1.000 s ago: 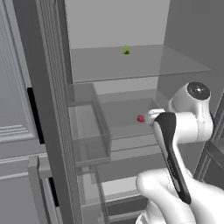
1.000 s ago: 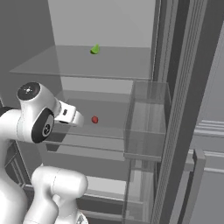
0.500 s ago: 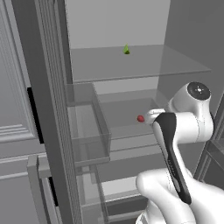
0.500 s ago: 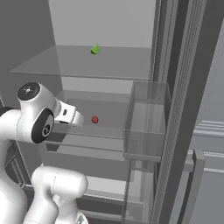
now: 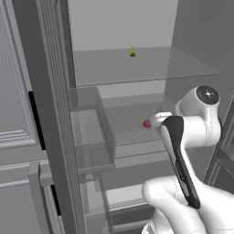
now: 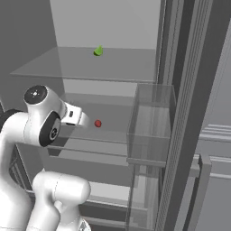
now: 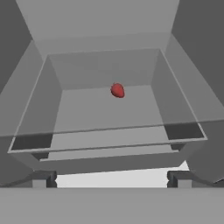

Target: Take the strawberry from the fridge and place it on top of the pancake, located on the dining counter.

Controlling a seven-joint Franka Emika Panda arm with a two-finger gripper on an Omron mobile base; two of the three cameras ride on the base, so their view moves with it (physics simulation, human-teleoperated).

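The tall dark grey fridge [image 5: 50, 114] with a pale interior is seen standing open, its door edges framing both base views. Panelled grey cabinets [image 5: 16, 91] with black handles are seen beside it in the left base view. Inside, two clear glass shelves are set one above the other: an upper glass shelf [image 5: 137, 68] and a lower glass shelf [image 5: 123, 121]. Clear door bins [image 6: 151, 131] are mounted on the inner faces of the open doors.

The white robot arm [image 5: 192, 132] with dark joints is reached toward the lower shelf, its wrist level with that shelf's front edge. The two-finger tool [image 7: 111, 177] is held spread wide, with one dark fingertip seen at each side of the hand view's bottom edge and nothing between them.

The tiny roundish red strawberry [image 7: 117, 90] is lying on the lower glass shelf, toward the front, centred ahead of the tool and apart from it. In the base views it is seen just beyond the tip of the hand [image 5: 146, 123] [image 6: 97, 123].

A tiny green cone-shaped item [image 5: 132, 52] is resting on the upper glass shelf, well above the strawberry.
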